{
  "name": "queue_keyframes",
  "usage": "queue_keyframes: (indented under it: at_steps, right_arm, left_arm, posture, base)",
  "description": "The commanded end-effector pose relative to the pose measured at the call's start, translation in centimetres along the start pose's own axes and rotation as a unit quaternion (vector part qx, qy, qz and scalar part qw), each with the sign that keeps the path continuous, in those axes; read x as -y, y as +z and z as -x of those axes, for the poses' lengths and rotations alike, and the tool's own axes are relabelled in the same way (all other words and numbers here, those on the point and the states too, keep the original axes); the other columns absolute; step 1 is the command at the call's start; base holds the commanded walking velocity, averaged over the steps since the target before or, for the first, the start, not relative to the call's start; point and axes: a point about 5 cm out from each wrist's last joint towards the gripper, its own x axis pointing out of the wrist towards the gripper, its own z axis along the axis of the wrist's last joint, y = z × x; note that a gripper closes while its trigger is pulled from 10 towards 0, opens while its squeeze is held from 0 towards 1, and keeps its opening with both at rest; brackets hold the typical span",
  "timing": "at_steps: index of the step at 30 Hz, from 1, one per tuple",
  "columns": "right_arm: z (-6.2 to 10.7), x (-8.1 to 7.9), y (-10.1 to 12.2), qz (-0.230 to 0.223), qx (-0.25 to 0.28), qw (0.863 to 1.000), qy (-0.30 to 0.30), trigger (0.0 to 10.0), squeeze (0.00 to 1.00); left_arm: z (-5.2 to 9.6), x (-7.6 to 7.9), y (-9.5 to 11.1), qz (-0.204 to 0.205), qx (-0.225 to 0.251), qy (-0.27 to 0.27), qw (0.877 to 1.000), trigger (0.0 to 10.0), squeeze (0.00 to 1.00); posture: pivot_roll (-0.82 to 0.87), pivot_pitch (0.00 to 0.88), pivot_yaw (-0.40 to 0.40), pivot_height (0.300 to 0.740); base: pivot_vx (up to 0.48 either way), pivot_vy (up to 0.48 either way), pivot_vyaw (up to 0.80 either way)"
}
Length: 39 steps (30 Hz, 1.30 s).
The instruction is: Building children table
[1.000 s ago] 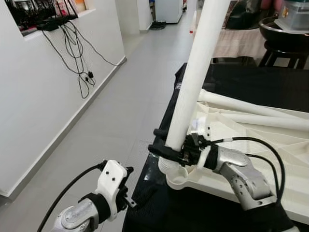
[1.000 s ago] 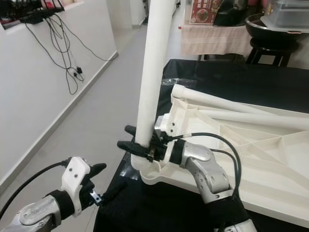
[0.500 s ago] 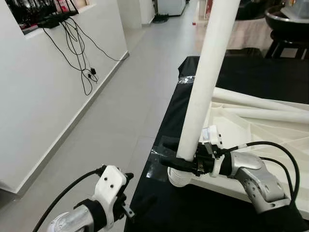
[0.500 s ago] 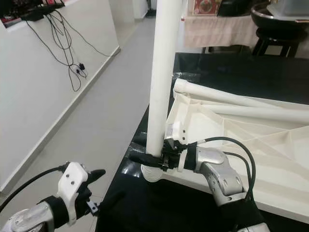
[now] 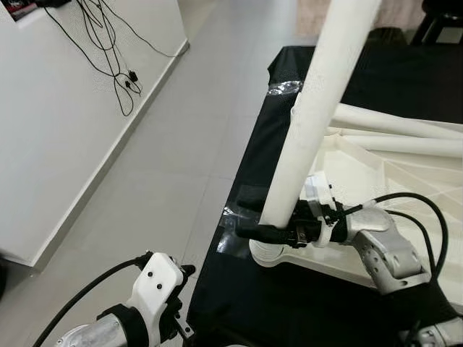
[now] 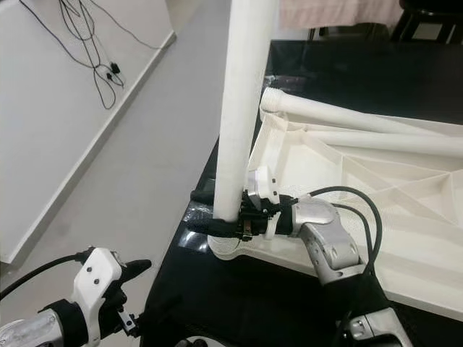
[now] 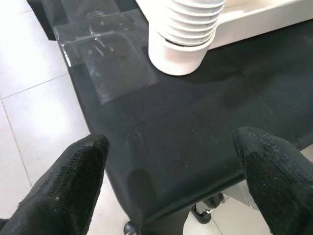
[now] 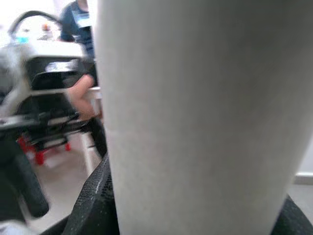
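We find the right gripper (image 5: 255, 228) clenched around the foot of a white table leg (image 5: 318, 108), one black finger on each side of the tube just above its joint. The leg stands nearly upright, leaning slightly toward the robot's right at its top, with its lower end seated in the ribbed corner socket (image 5: 266, 254) of the white tabletop (image 5: 391, 184). The tabletop lies underside up on a black cloth-covered surface (image 5: 289, 303), its moulded ribs exposed, with the socket corner near the surface's left edge. Two further white legs (image 5: 398, 123) lie flat along the far side of the tabletop, touching or just beside its rim; we cannot tell which.

In the right wrist view the leg (image 8: 195, 112) stands close before the camera with the black fingers (image 8: 93, 200) pressed against its sides; a person in dark clothing (image 8: 76, 24) appears blurred in the background.

The left gripper (image 7: 171, 161) hangs low beside the black surface's corner, well apart from the leg, released and holding nothing, its fingertips (image 7: 73, 181) spread wide. Its wrist view looks onto the black cloth, a patch of clear tape (image 7: 105, 58) and the ribbed socket (image 7: 183, 29).

Black cables (image 5: 108, 43) hang down the white wall (image 5: 58, 123) at left, above a grey tiled floor (image 5: 159, 181).
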Motion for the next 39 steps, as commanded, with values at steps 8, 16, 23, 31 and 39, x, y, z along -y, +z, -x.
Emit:
queue_keyframes:
  at_steps: [8,16,23,31,39]
  right_arm:
    - [0.6,-0.5,-1.7,-0.005,-0.085,0.994,0.073,10.0,0.0]
    - [0.5,-0.8,-0.9,0.011,-0.148,0.971,0.186,10.0,0.0]
    - [-0.5,0.8,0.6,0.011,-0.115,0.977,0.18,10.0,0.0]
    - [-1.1,2.0,1.4,-0.009,-0.045,0.995,0.087,10.0,0.0]
    - [0.0,0.6,0.7,-0.031,-0.034,0.995,0.089,10.0,0.0]
  left_arm:
    - [1.0,-0.3,-0.2,-0.004,-0.027,0.006,1.0,10.0,0.0]
    - [0.8,-0.5,-0.1,-0.007,-0.03,0.007,0.999,10.0,0.0]
    - [0.3,-0.6,0.1,-0.007,-0.022,0.01,1.0,10.0,0.0]
    - [0.0,-0.6,0.2,-0.006,-0.017,0.013,1.0,10.0,0.0]
    - [-0.2,-0.7,0.2,-0.004,-0.016,0.015,1.0,10.0,0.0]
  posture:
    - [0.1,0.253,0.127,0.74]
    - [0.09,0.245,0.126,0.74]
    - [0.08,0.235,0.112,0.74]
    - [0.07,0.233,0.104,0.74]
    - [0.06,0.229,0.102,0.74]
  base:
    - [0.0,0.0,0.0]
    - [0.0,0.0,0.0]
    - [0.0,0.0,0.0]
    - [0.0,0.0,0.0]
    - [0.0,0.0,0.0]
